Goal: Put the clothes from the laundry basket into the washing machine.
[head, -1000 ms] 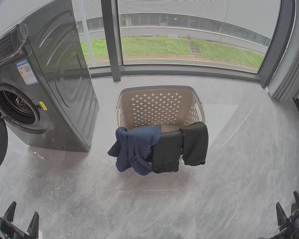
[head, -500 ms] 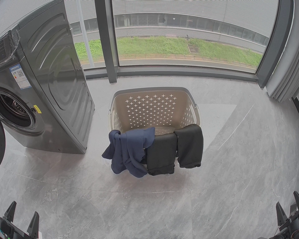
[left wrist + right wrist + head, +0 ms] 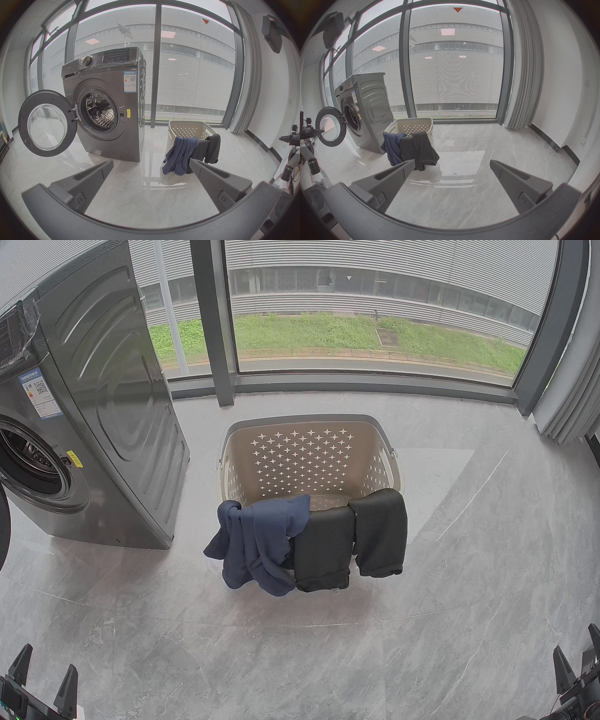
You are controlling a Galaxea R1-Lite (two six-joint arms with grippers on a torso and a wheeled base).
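The clothes hang over the near rim of the laundry basket. A blue top is on the side nearer the washing machine. Next to it is a dark piece, then a second dark piece. They touch each other and drape down the outside wall.

The basket sits on the grey floor in front of the big window. The washing machine stands just beside it, on the robot's left. Its round door is swung wide open, so the drum is ready.

The left gripper is low and well apart from the clothes. Its fingers are spread apart and hold nothing. The right gripper is the same on the other side.

I think the job is at its very start, since no piece looks picked. The step in hand is getting to the basket. Next, one arm must reach to the rim, put its fingers around a thick fold and squeeze. The blue top looks like a good first pick, being nearest the machine. The cloth is soft, so it may drag its neighbour along.
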